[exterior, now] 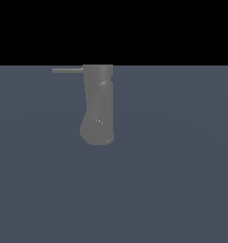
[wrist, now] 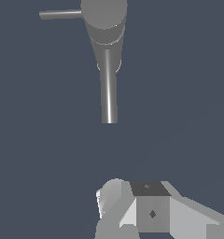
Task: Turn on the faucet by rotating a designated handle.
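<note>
Gripper (wrist: 132, 210) sits apart from unmarked faucet (exterior: 99, 107) and handle (exterior: 67, 70).

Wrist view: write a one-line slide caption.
Tool apart from the faucet, its handle untouched.

Flat slate-blue ground plane (exterior: 182, 180), featureless black band above its straight horizon, even, shadowless light

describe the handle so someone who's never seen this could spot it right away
Find the faucet, the thick dark-grey column standing alone on the blue-grey surface. At its flat top, a thin straight grey rod sticks out sideways toward the exterior view's left: that is the handle. It is far slimmer than the column.
</note>
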